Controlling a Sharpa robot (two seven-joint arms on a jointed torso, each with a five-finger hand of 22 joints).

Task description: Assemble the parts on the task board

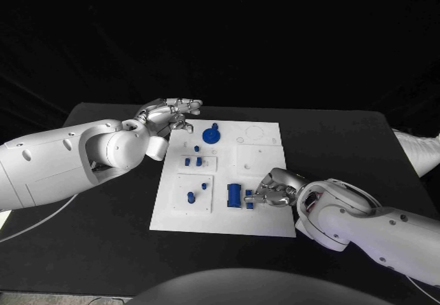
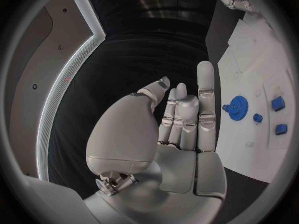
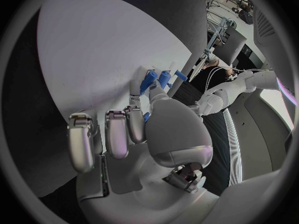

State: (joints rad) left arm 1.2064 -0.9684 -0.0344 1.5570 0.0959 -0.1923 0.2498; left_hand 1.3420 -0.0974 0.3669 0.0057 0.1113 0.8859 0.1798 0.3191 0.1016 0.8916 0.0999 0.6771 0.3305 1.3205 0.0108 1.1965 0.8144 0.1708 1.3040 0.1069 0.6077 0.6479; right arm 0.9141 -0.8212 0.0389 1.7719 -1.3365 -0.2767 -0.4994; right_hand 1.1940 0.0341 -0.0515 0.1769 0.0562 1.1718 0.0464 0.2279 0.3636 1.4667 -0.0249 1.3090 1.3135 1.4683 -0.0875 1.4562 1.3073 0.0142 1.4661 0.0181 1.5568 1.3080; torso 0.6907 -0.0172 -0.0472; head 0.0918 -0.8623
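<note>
small blue plastic parts point(image 1: 197, 161) sit on the flat white task board point(image 1: 263, 155) at the centre of the black bench point(image 1: 348, 146); the right hand point(image 1: 273, 189) pinches a blue piece at the board's near edge, while the left hand point(image 1: 170, 114), fingers released and straight, hovers beside a blue toothed gear point(image 1: 212, 135).

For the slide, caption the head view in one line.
Left hand hovers open at the white task board's far corner by the blue gear; right hand fingers a small blue part.

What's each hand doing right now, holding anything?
Left hand: open, fingers extended, holding nothing, beside the blue gear.
Right hand: fingers on the small blue parts at the task board; grip cannot be told.
</note>
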